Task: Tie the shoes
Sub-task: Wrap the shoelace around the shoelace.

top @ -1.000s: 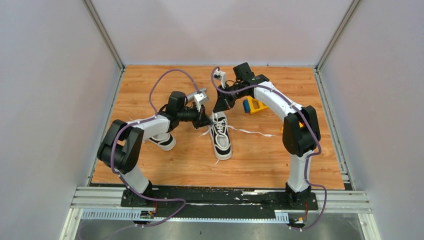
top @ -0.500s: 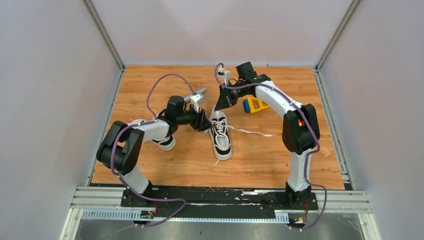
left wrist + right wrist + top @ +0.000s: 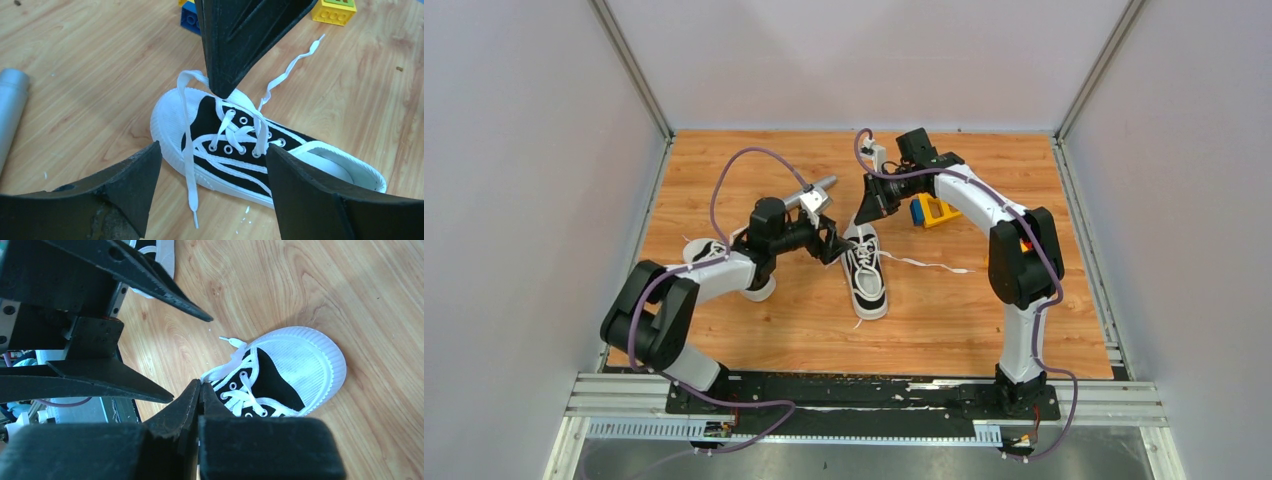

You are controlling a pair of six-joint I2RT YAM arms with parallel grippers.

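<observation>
One black-and-white shoe (image 3: pixel 865 275) lies mid-table with its toe pointing away from the arm bases; the left wrist view shows it too (image 3: pixel 240 145). My right gripper (image 3: pixel 865 212) points down at the toe end, shut on a white lace (image 3: pixel 187 130) that arches up to its tip (image 3: pixel 225 92) and then hangs over the toe cap. My left gripper (image 3: pixel 834 245) stands open just left of the shoe, with nothing between its fingers (image 3: pixel 135 175). The other shoe (image 3: pixel 724 270) lies to the left, partly under the left arm.
A yellow block and a blue block (image 3: pixel 932 210) sit behind the shoe on the right. A loose lace end (image 3: pixel 934 266) trails right across the wood. Grey walls close in the table on three sides.
My left gripper has gone from shut to wide open and barely moved. The right gripper has stayed shut at the toe end and barely moved.
</observation>
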